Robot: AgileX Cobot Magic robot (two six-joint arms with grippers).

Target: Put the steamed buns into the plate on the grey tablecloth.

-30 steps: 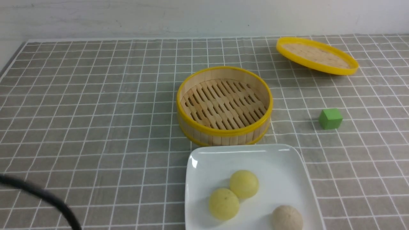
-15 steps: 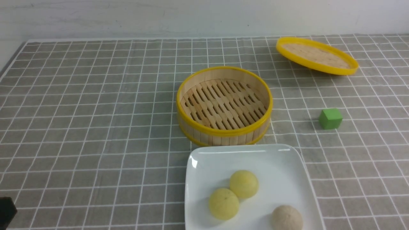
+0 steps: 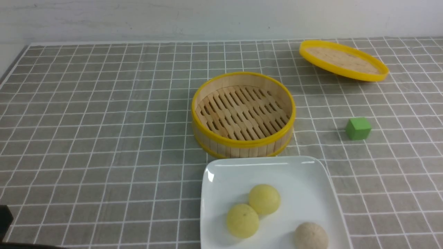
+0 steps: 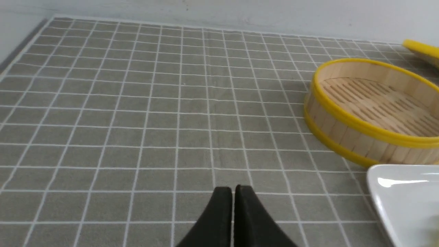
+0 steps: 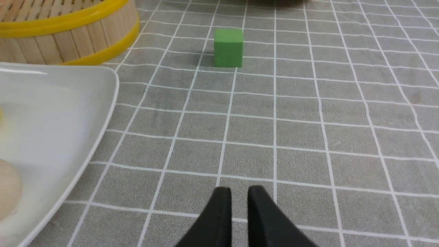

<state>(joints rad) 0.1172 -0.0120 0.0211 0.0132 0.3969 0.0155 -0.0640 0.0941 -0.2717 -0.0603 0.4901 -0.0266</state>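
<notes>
Three steamed buns lie in the white square plate (image 3: 221,166) on the grey tablecloth (image 3: 104,138): two pale yellow ones (image 3: 264,199) (image 3: 242,220) touching each other, and a beige one (image 3: 311,236) near the front edge. My left gripper (image 4: 234,188) is shut and empty, well above bare cloth left of the plate (image 4: 404,199). My right gripper (image 5: 239,190) hangs over bare cloth right of the plate (image 5: 51,103); its fingers stand a narrow gap apart with nothing between them. The beige bun (image 5: 8,188) shows at the edge of that view.
An empty bamboo steamer basket (image 3: 242,143) stands just behind the plate. Its yellow-rimmed lid (image 3: 342,60) lies at the back right. A green cube (image 3: 358,128) sits right of the basket. A dark part of the left arm (image 3: 5,221) shows at the bottom left corner.
The dark left arm part has drawn back from the lower left of the front view to its very corner. The buns, plate and basket have not moved.
</notes>
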